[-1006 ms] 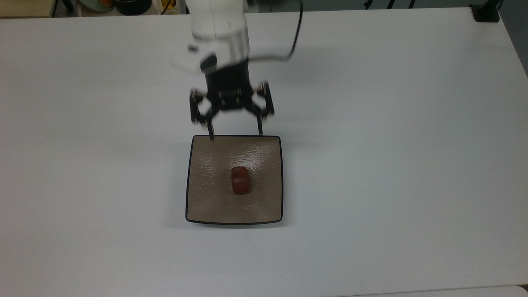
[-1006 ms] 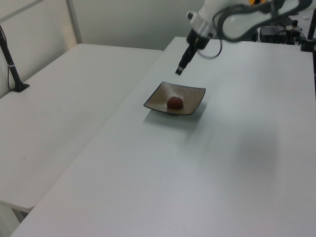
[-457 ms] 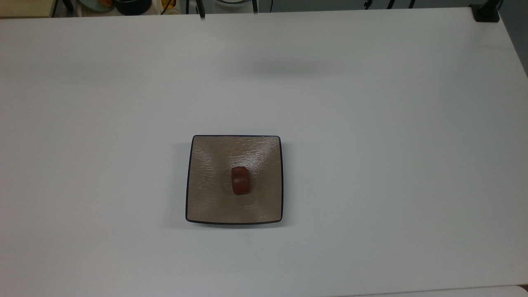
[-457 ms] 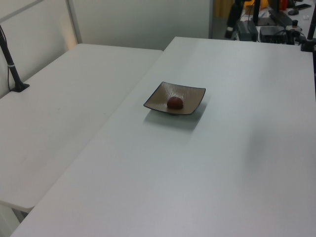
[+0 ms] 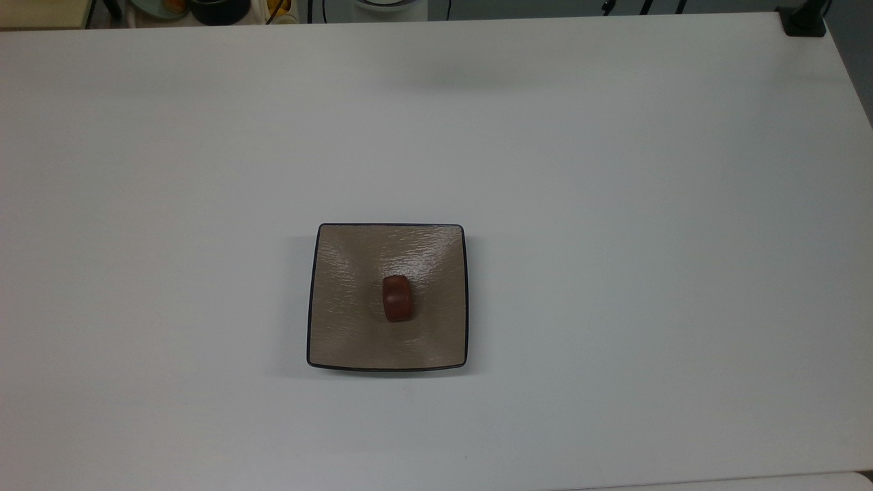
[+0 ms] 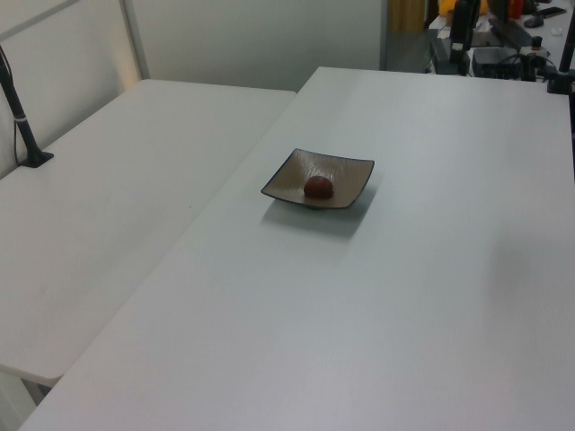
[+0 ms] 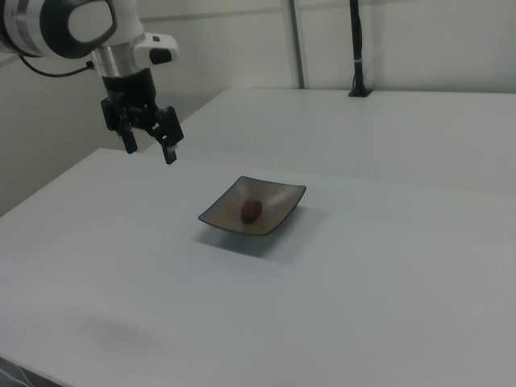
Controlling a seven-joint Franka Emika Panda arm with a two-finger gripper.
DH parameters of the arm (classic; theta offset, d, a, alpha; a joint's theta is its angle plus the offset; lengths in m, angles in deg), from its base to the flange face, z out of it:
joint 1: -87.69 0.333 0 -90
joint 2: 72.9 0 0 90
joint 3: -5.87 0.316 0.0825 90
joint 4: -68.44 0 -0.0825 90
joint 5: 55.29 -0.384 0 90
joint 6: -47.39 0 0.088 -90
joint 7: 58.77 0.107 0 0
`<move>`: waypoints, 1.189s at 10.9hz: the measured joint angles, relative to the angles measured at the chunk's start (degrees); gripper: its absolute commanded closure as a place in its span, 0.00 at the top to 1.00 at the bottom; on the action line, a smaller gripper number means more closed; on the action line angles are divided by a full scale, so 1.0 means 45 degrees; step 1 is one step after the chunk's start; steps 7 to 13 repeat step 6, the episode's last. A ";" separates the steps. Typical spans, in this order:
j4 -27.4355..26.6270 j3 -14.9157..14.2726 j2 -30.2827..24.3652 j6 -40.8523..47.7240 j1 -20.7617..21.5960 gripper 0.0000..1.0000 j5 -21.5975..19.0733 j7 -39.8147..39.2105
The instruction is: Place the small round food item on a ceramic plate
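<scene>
One small round food item [image 5: 397,298] | on ceramic plate [image 5: 341,327] | gripper [image 7: 149,149] open, aloft

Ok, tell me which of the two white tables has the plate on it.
The white table on the left view's right: the square tan-brown glazed plate sits on it. The other white table bears a black post.
</scene>
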State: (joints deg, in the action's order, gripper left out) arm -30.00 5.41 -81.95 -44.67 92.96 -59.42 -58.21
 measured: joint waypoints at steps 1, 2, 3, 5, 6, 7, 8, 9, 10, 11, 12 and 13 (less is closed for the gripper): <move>-0.0067 -0.0137 0.0018 -0.0177 0.0019 1.00 0.0001 -0.0020; -0.0184 -0.0320 0.0040 -0.0581 0.0117 1.00 0.0001 -0.0203; -0.0310 -0.0528 0.0111 -0.1076 0.0253 1.00 0.0001 -0.0442; -0.0350 -0.0694 0.0342 -0.1718 0.0357 1.00 0.0130 -0.0610; -0.0350 -0.0694 0.0457 -0.1798 0.0379 1.00 0.0277 -0.0613; -0.0350 -0.0694 0.0457 -0.1798 0.0379 1.00 0.0277 -0.0613; -0.0350 -0.0694 0.0457 -0.1798 0.0379 1.00 0.0277 -0.0613; -0.0350 -0.0694 0.0457 -0.1798 0.0379 1.00 0.0277 -0.0613; -0.0350 -0.0694 0.0457 -0.1798 0.0379 1.00 0.0277 -0.0613; -0.0350 -0.0694 0.0457 -0.1798 0.0379 1.00 0.0277 -0.0613; -0.0350 -0.0694 0.0457 -0.1798 0.0379 1.00 0.0277 -0.0613; -0.0350 -0.0694 0.0457 -0.1798 0.0379 1.00 0.0277 -0.0613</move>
